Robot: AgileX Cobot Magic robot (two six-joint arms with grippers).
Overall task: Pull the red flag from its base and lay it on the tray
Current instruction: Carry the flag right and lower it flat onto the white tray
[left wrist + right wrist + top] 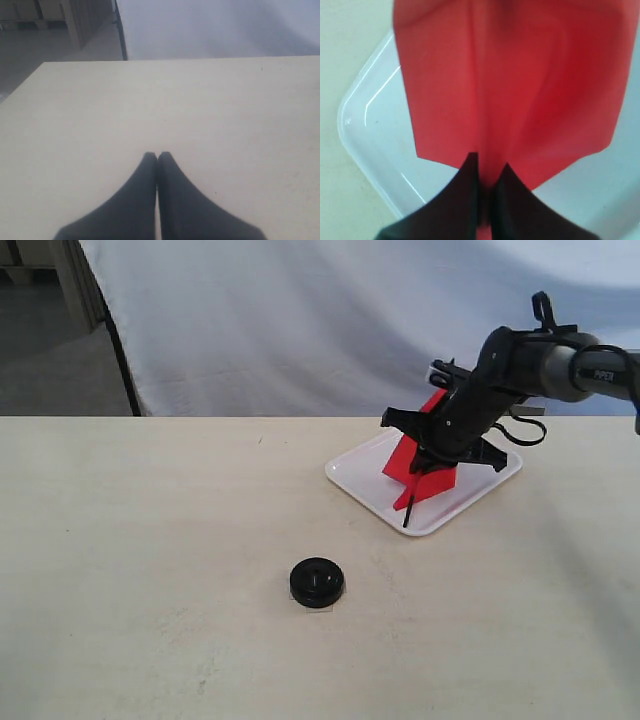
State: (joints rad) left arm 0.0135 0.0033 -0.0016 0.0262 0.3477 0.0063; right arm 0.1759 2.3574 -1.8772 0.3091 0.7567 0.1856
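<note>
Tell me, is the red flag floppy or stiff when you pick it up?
The red flag cloth looks floppy: it creases and folds around the jaws. Its pole is probably stiff, since it juts out straight. Likely very light too, being so thin.

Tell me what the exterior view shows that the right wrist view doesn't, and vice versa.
Only the exterior view: the base standing empty on the table, apart from the tray, plus the right arm and the red flag with its whole tilted pole, lower end at the tray's near rim. Only the right wrist view: the jaws closed on the flag, seen close, with folds in the cloth. Both: the red flag over the white tray, with table beside it.
</note>
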